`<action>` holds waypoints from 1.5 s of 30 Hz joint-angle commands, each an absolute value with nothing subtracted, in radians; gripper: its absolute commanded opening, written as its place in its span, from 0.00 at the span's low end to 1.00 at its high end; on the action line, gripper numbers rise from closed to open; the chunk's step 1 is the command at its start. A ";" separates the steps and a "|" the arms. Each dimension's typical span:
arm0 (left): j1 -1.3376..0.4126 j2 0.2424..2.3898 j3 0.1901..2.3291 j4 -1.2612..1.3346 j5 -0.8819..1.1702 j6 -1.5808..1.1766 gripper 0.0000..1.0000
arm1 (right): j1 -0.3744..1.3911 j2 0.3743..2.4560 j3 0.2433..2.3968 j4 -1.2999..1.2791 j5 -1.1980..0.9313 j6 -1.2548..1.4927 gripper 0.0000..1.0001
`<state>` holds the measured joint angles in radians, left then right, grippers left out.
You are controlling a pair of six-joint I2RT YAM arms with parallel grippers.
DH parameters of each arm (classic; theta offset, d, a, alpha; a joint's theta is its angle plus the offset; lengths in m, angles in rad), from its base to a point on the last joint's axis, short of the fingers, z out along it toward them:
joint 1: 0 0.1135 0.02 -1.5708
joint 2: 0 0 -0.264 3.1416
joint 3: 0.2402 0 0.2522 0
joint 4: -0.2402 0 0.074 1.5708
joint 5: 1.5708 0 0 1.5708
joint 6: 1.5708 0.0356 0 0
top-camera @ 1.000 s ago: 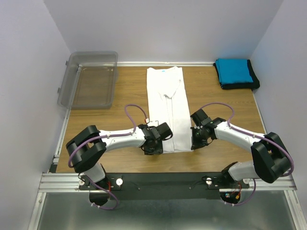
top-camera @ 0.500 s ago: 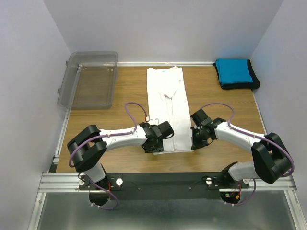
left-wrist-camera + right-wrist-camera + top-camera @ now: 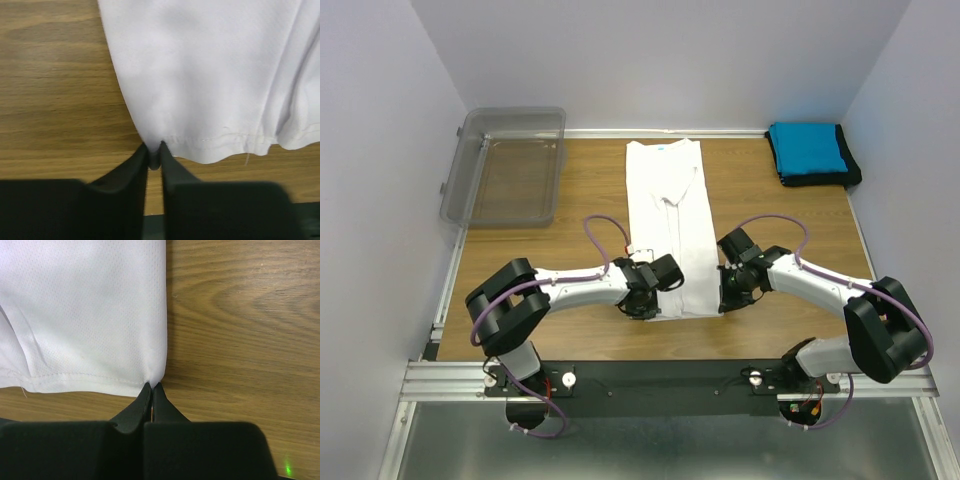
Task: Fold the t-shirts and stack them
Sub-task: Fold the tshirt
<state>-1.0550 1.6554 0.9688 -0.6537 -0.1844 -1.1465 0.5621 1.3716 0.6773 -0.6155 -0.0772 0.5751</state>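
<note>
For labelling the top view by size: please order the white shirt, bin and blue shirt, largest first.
White shirt and bin: too alike to rank; shirt longer, bin wider.
Blue shirt: clearly smallest.

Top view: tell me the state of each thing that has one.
White short-sleeved cloth t-shirt: folded into a long strip, lying flat.
Bright blue cloth t-shirt: folded, atop the black one.
Black cloth t-shirt: folded, bottom of stack.
Clear plastic bin: upright, lidless.
Left end effector: shut on white shirt's hem corner.
Right end effector: shut on other hem corner.
</note>
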 commanded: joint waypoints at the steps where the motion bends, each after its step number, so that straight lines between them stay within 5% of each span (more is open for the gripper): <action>1: -1.052 1.678 0.884 -0.627 -0.164 -1.144 0.09 | 0.566 1.368 0.657 -0.621 -0.089 0.565 0.00; 3: -1.057 1.657 0.855 -0.626 -0.144 -1.146 0.00 | 0.566 1.362 0.658 -0.630 -0.100 0.566 0.01; 12: -1.042 1.578 0.899 -0.654 -0.117 -1.042 0.00 | 0.566 1.354 0.751 -0.699 -0.146 0.572 0.00; 19: -0.830 1.540 1.011 -0.612 -0.124 -0.864 0.00 | 0.545 1.489 0.991 -0.719 -0.075 0.525 0.00; 29: -0.569 1.698 1.319 -0.561 -0.156 -0.579 0.00 | 0.463 1.742 1.365 -0.721 -0.006 0.469 0.01; 45: -0.431 2.000 1.577 -0.422 -0.161 -0.403 0.00 | 0.397 2.014 1.644 -0.683 0.126 0.442 0.01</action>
